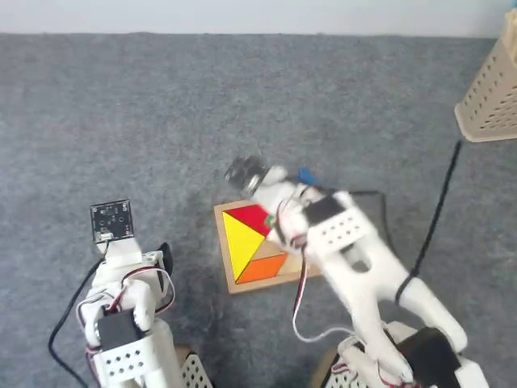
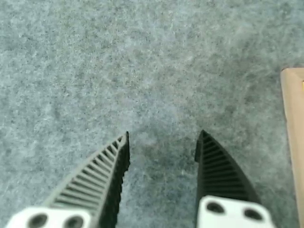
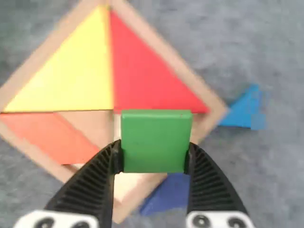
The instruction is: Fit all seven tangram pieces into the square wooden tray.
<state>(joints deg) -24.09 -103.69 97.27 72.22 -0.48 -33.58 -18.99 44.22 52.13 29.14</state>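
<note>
With the yellow triangle [image 3: 71, 71], red triangle [image 3: 142, 71] and orange piece [image 3: 47, 135] seated in the wooden tray [image 1: 222, 242], the task looks roughly half done. Bare wood remains toward the tray's 3 o'clock side in the high view. Above that gap the right gripper [image 3: 152, 148] pinches the green square [image 3: 156, 140] by its edges. A light blue piece [image 3: 244, 109] and a dark blue piece [image 3: 166, 192] lie just outside the rim. At 8 o'clock from the tray, the left gripper [image 2: 164, 134] hovers over carpet [image 2: 142, 57], jaws spread, holding nothing.

Small robotics lab or hobby bench: tabletop [image 1: 161, 105] covered in grey felt, two white plastic arms [image 1: 129, 343] [image 1: 363, 271] with exposed wiring, bare camera board [image 1: 111, 220], loose black cable [image 1: 436, 214], wooden tray [image 1: 226, 250] with tangram pieces, perforated basket [image 1: 493, 89] at the edge.
</note>
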